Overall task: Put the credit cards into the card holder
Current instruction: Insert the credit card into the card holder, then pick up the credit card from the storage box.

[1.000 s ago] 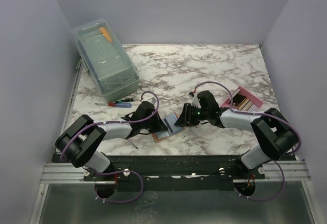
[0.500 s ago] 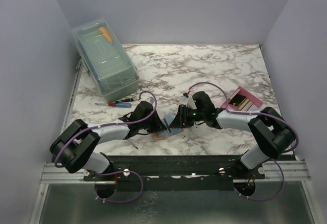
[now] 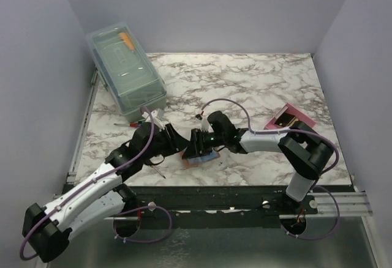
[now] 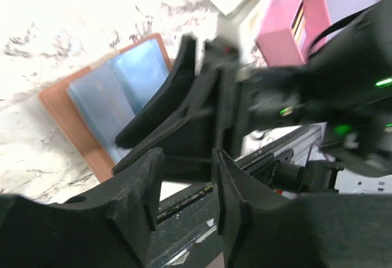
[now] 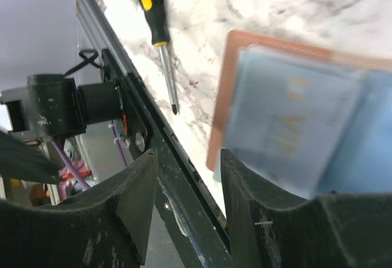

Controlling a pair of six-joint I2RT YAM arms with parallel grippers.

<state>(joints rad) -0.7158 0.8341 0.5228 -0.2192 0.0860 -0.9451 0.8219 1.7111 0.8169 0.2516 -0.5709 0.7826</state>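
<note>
Right end effector (image 3: 197,142) slid left since earlier picture, now just beside left end effector (image 3: 181,145).
Top view: card holder (image 3: 199,159) open, flat on bench (image 3: 245,78) near front edge, long side left-right.
Left wrist: fingers spread, empty; holder (image 4: 92,106) partly hidden behind right fingers.
Right wrist: fingers spread, empty; holder (image 5: 269,121) blurry, cut off at right; cards hard to make out.
</note>
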